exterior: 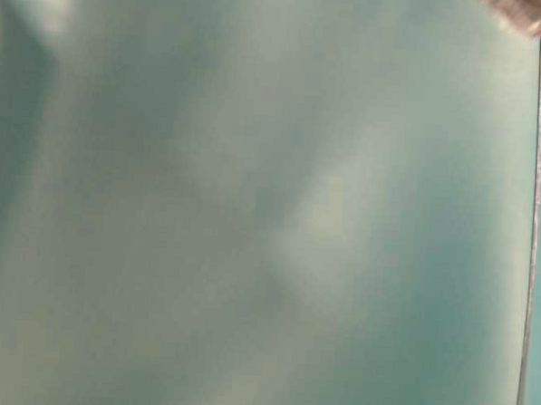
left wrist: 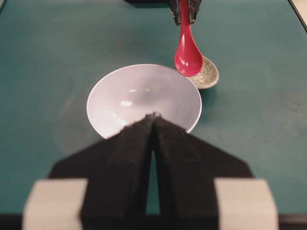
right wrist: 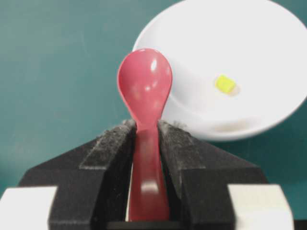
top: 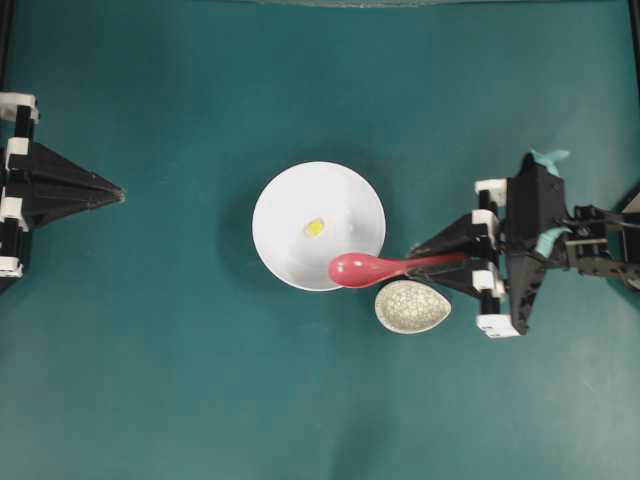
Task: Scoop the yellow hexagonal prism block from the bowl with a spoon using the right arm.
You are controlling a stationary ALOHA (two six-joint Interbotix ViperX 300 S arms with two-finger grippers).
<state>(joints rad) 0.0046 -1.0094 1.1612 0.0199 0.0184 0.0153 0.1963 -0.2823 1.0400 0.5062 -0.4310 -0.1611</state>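
Item: spoon (right wrist: 145,91), gripped by handle in right pincer (right wrist: 146,129), scoop above bowl (top: 275,215) rim; yellow hexagonal prism block (top: 315,227) unscooped inside bowl; left pincer (left wrist: 153,125) closed, empty; scooping remains.

There were one bowl (top: 300,200), one block (top: 315,227), one spoon (top: 365,268), one dish (top: 412,306) and two grippers: left (top: 118,194), right (top: 418,258).

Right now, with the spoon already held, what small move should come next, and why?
Probably swing the spoon's scoop further over the bowl and begin lowering it beside the yellow block. The right end effector grips the handle, but the scoop only overlaps the bowl's rim, short of the block.
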